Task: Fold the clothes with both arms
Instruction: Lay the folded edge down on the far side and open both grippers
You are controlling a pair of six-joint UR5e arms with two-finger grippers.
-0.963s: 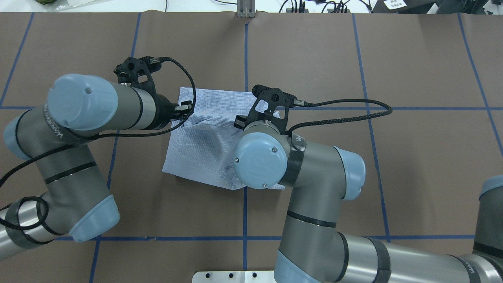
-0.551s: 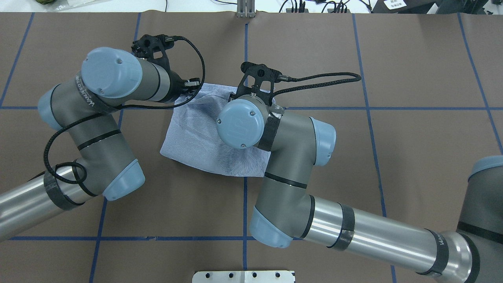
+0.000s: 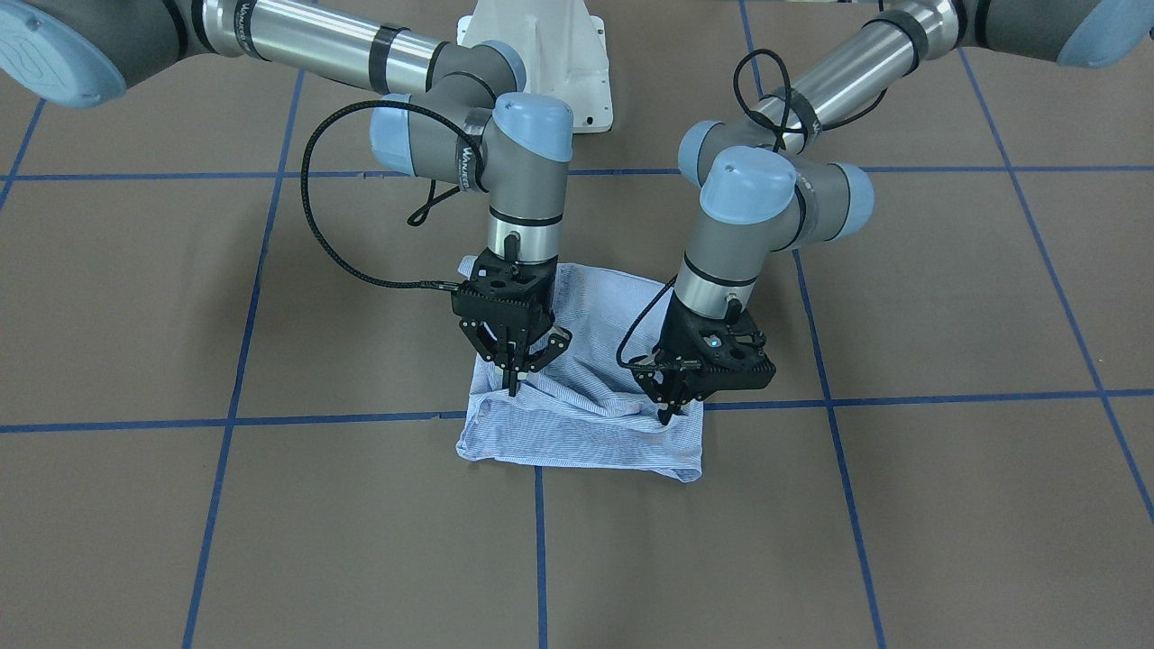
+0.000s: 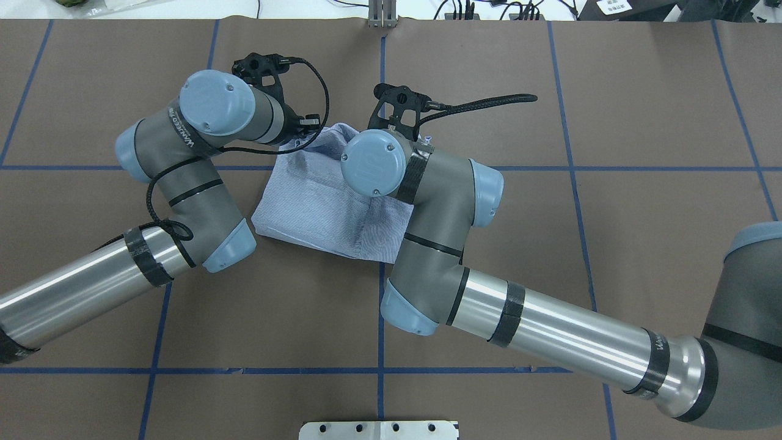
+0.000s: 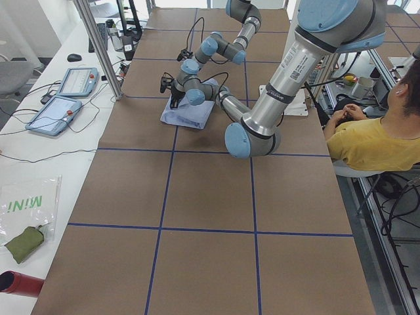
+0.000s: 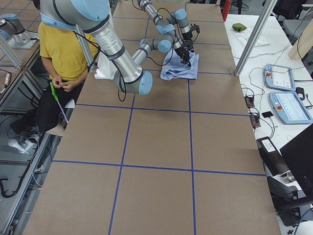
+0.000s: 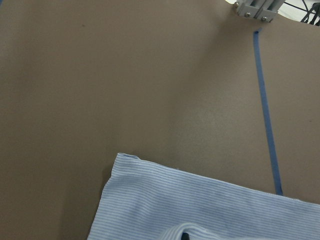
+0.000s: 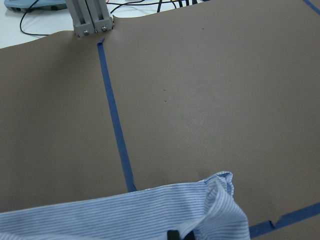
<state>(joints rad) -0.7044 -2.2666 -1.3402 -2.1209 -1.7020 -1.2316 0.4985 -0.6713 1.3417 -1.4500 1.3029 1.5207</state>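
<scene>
left gripper: pinched shut on shirt fabric, left far part
shirt: mid-table, bunched at both pinches, far hem flat on brown table cover
right gripper: clamped on a raised fold, right side
around: blue tape grid, metal post at far edge, seated operator off-table
blocked: overhead, right arm covers shirt's right part; both fingertips hidden there
change: both wrists farther out than 1.0 s ago, shirt's near edge followed

Light-blue finely striped shirt, folded into a rumpled rectangle, lies mid-bench. Left pincer and right pincer point down, tips pinched together, each gripping a raised fold toward its far edge.
</scene>
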